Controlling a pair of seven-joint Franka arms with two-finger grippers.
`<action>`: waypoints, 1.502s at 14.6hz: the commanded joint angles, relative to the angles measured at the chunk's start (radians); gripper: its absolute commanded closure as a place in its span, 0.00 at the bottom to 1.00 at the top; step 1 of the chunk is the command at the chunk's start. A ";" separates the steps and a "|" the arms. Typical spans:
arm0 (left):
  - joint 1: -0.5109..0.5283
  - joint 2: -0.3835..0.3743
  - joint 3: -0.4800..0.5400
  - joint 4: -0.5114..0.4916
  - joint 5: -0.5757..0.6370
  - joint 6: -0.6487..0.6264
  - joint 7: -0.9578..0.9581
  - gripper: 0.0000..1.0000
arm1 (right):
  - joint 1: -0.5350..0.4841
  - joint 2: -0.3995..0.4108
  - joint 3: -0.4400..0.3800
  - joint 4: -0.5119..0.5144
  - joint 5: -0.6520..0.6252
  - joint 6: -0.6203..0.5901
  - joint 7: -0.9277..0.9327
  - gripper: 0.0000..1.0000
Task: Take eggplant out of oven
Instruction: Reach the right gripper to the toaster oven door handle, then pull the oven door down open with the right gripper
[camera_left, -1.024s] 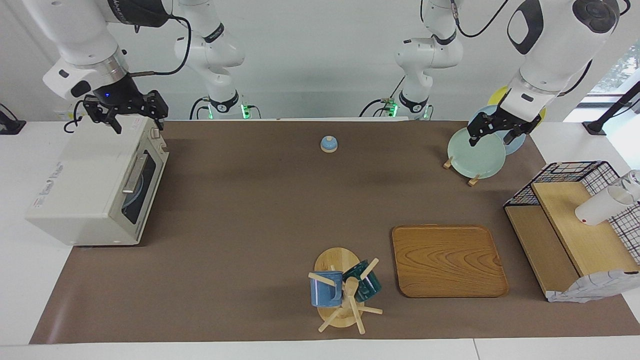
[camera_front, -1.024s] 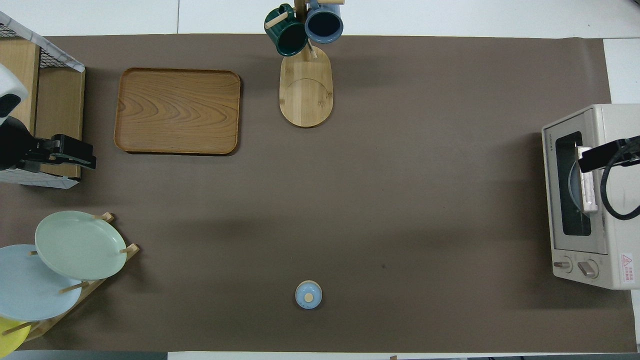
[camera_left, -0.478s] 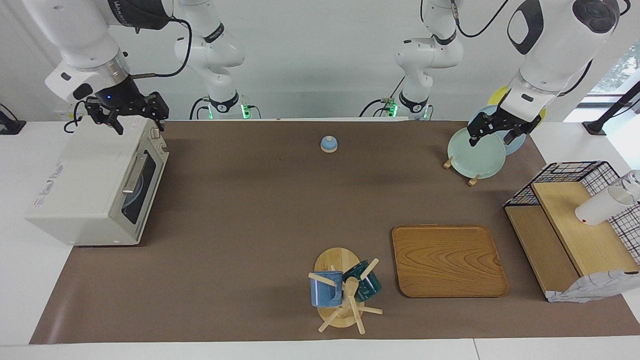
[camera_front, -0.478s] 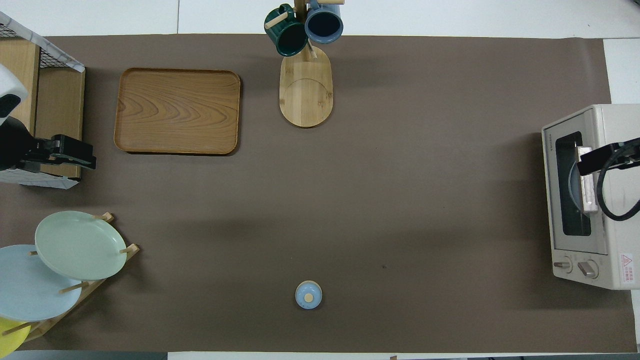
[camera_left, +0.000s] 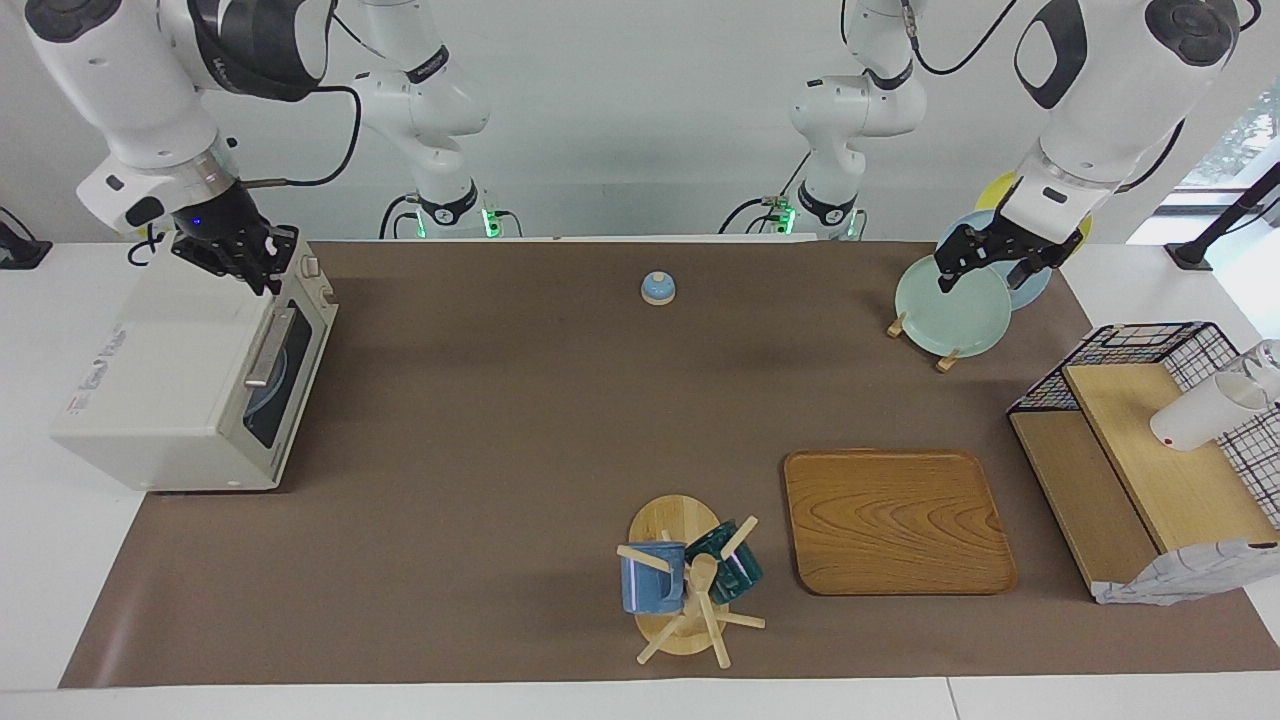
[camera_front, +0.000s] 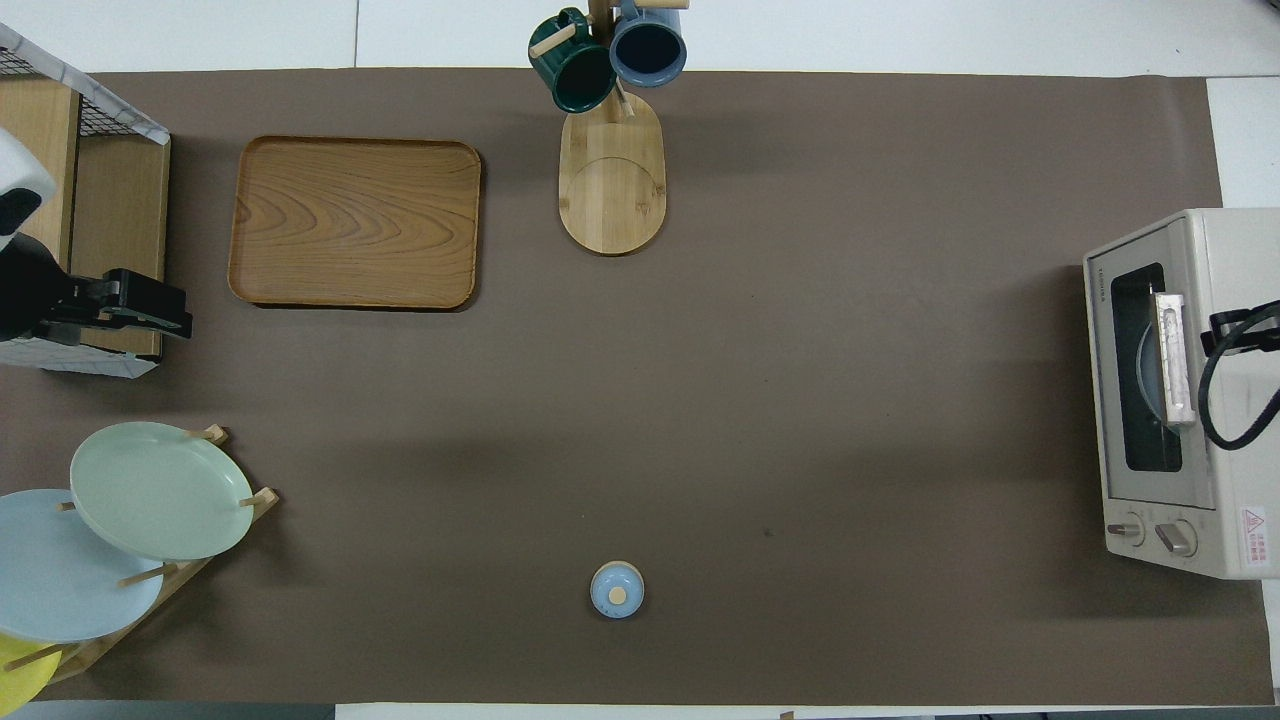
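Hovering over the toaster oven, at the table's corner by my right arm's end, my right gripper is clenched on nothing above the door's top edge, near the bar handle. My left gripper waits, released, near the plate rack. From overhead, the door is closed; the eggplant is not visible, presumably inside.

I see the cream-white oven standing at the right arm's end of the table, door shut, its metal bar handle across dark glass. Through the glass I cannot make out the eggplant.
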 joint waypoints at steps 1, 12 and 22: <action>0.010 -0.013 -0.009 -0.005 0.014 -0.005 -0.001 0.00 | -0.011 -0.059 0.005 -0.127 -0.045 0.077 0.002 1.00; 0.010 -0.013 -0.009 -0.005 0.014 -0.003 -0.001 0.00 | -0.041 0.035 0.006 -0.233 -0.103 0.270 -0.004 1.00; 0.010 -0.013 -0.009 -0.005 0.014 -0.003 -0.001 0.00 | 0.036 0.105 0.011 -0.297 -0.027 0.430 0.039 1.00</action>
